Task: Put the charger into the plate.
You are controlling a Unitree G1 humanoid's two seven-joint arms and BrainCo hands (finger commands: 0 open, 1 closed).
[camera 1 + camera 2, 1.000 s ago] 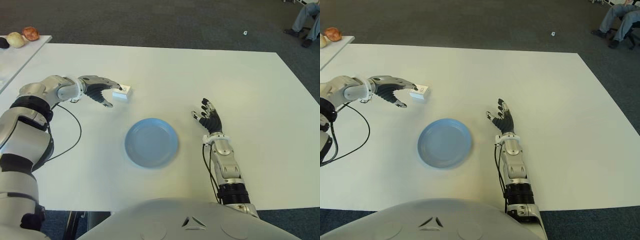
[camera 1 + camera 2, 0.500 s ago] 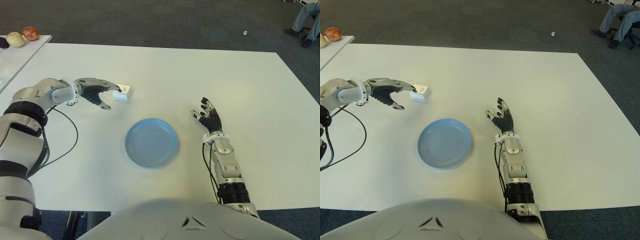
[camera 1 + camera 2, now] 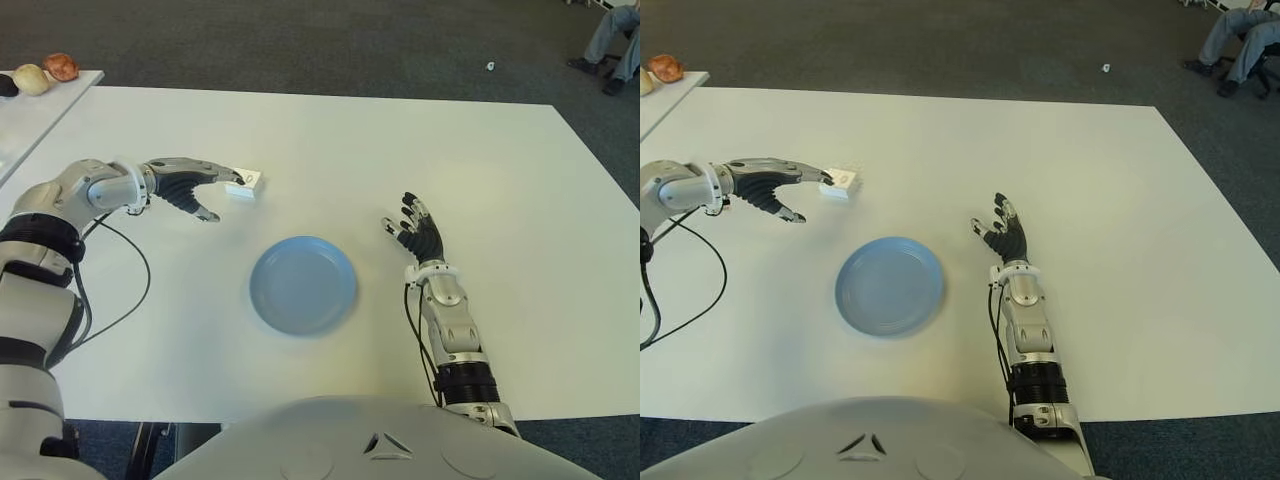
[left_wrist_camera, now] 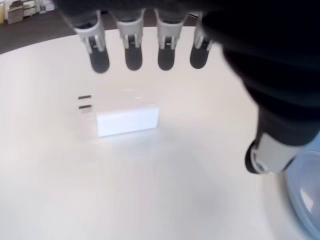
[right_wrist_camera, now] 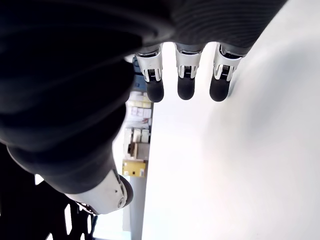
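Nearest the robot, the blue plate (image 3: 303, 285) sits on the white table (image 3: 520, 180), with nothing in it. To the right of the plate, the right hand (image 3: 418, 235) shows above the table with its fingers spread and holding nothing; its wrist view shows three fingertips (image 5: 185, 86) hanging loose over bare tabletop.

Farther back and to the left, the left hand (image 3: 190, 180) reaches across the table with its fingers extended and its thumb dropped below them, gripping nothing. The charger (image 3: 244, 183), a small white block, lies flat on the table just at the tips of those fingers, on the side away from the arm. In the left wrist view the charger (image 4: 127, 120) lies just below the four fingertips (image 4: 133, 56) with its two metal prongs pointing sideways, and the thumb is well apart from it; whether a fingertip touches the block cannot be told. The charger lies beyond the plate and to its left, well apart from it.

At the far left stands another white table (image 3: 30, 115) with a few rounded food items (image 3: 45, 72) on it.
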